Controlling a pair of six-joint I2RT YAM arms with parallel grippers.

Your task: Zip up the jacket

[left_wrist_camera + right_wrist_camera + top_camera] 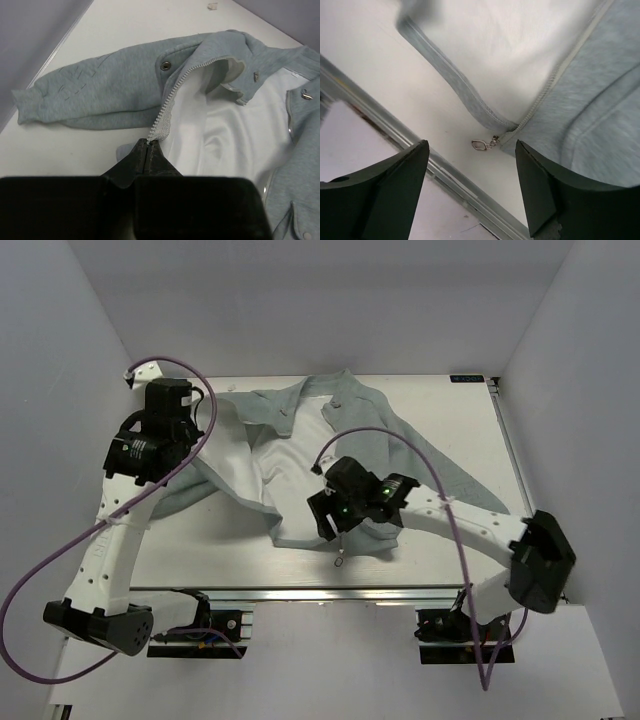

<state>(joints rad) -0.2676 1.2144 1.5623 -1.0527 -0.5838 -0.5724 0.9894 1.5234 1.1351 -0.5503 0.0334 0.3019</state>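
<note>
The jacket (pixel 345 445) lies spread open on the surface (pixel 180 550), white lining up, and the step in hand looks like getting the two zip ends ready to be joined. The left tool (pixel 147 149) is pressed together, pinching the jacket's edge where the row of zipper teeth (pixel 172 97) runs away from its tip toward the collar. That front panel and its sleeve lie ahead of the tool and to its left. The right tool (pixel 471 147) hangs with its jaws spread wide and nothing between them. Directly below the gap lies the small metal pull tab (pixel 480 145), flat on the bare surface, with the slider (pixel 496 139) just to its right at the hem. The two fronts do not yet meet at that slider, so the pin is not seated. The next move probably calls for the right tool to drop straight down and close on the thin tab. It could then hold the tab steady while the left tool brings its zip end to the slider. The tab is small and lies flat, so the jaws may slip off it.
</note>
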